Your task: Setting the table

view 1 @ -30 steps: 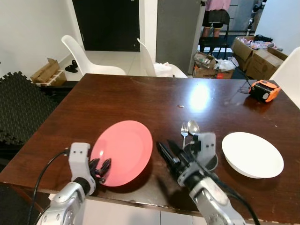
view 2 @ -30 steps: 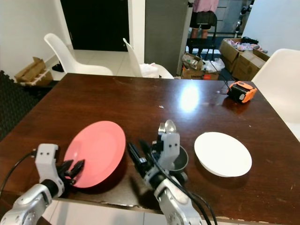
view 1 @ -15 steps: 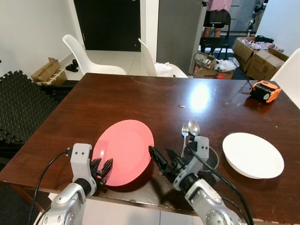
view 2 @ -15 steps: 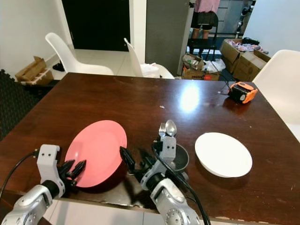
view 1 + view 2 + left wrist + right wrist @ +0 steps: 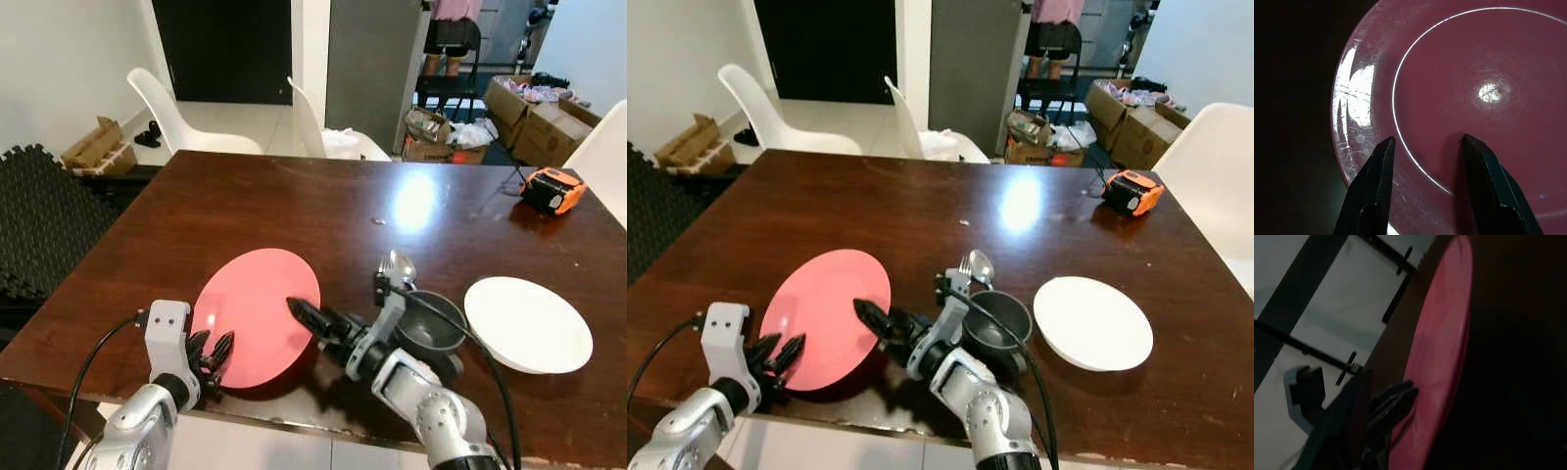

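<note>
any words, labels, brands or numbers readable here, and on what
None can be read.
Orange tape measure: any marking is too small and blurred to make out.
Cardboard boxes on the floor: no legible print.
Pink plate, white plate, dark bowl: plain, no text.

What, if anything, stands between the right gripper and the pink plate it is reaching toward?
Nothing visible does. The right gripper points straight at the near right edge of the pink plate, with only bare table around. The dark bowl, the cutlery and the white plate lie on the arm's other side.
</note>
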